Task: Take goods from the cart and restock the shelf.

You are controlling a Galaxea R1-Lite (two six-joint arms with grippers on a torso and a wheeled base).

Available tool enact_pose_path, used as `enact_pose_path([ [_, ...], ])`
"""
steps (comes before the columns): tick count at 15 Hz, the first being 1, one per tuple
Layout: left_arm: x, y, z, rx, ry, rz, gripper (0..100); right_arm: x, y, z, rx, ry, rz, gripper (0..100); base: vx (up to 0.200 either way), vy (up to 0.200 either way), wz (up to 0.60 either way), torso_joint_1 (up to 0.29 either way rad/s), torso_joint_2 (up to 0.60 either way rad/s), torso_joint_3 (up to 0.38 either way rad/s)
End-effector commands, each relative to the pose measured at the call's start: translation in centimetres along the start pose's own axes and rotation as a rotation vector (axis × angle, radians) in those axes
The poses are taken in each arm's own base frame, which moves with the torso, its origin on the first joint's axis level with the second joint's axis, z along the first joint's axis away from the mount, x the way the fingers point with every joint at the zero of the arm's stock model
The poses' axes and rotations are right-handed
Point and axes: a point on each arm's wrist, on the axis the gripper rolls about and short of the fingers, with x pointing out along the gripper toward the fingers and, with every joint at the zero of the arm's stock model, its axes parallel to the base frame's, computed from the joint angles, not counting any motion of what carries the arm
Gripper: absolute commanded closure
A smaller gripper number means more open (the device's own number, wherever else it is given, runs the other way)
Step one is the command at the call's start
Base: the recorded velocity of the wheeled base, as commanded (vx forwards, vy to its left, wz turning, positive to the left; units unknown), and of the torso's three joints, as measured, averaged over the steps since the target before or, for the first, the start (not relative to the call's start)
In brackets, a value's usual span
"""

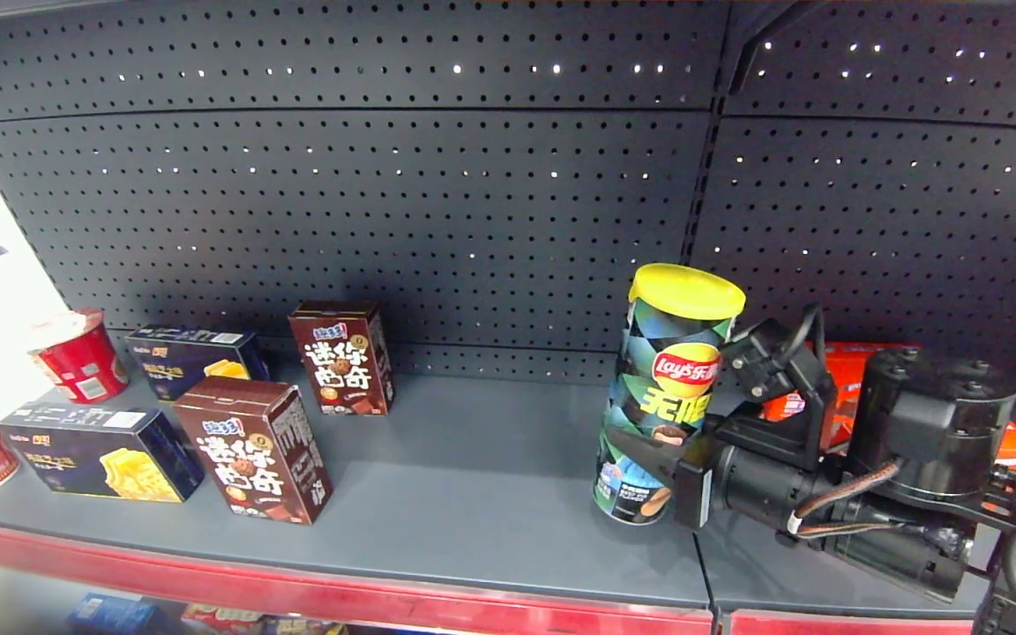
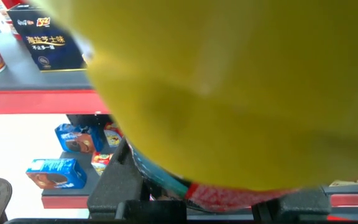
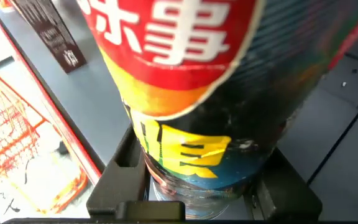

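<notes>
A tall chip can [image 1: 671, 388] with a yellow lid stands on the grey shelf board [image 1: 490, 476], leaning slightly, right of the middle. My right gripper [image 1: 658, 463] is shut on its lower part from the right side. Close up, the same can [image 3: 204, 93] rises from between the right gripper's [image 3: 197, 199] jaws. In the left wrist view a second can, seen by its yellow lid [image 2: 229, 81], sits in my left gripper [image 2: 191, 199], which is shut on it in front of the shelf's red edge.
Two brown cookie boxes [image 1: 257, 450] [image 1: 342, 357], two dark blue boxes [image 1: 102, 451] and red cups [image 1: 80, 354] stand at the shelf's left. An orange box [image 1: 852, 370] lies behind my right arm. The red wire cart [image 3: 17, 143] is below. Free board lies between boxes and can.
</notes>
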Motion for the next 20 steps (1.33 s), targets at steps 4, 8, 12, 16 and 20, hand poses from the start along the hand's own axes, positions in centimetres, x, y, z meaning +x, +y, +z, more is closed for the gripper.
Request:
enact_pose_path([
  [4,0.0,0.0,0.0,-0.001,-0.001,0.000,100,-0.8,-0.1,-2.7,0.001,0.053,-0.004,100,0.000,0.000,0.00,0.000,0.00,0.000],
  [8,0.0,0.0,0.0,-0.001,-0.001,0.000,100,-0.5,-0.4,-3.5,0.002,0.081,-0.016,100,0.000,0.000,0.00,0.000,0.00,0.000],
  [12,0.0,0.0,-0.1,-0.001,0.002,0.000,100,-0.1,-0.7,-4.1,-0.021,0.098,-0.024,100,0.000,0.000,0.00,0.000,0.00,0.000],
  [16,0.1,0.0,-0.1,-0.003,0.005,0.000,100,0.6,-0.8,-4.6,-0.022,0.090,-0.013,100,0.000,0.000,0.00,0.000,0.00,0.000],
  [20,0.1,0.0,-0.2,-0.009,0.007,0.000,100,0.7,-0.7,-4.9,-0.022,0.094,-0.002,0,0.000,0.000,0.00,0.000,0.00,0.000],
])
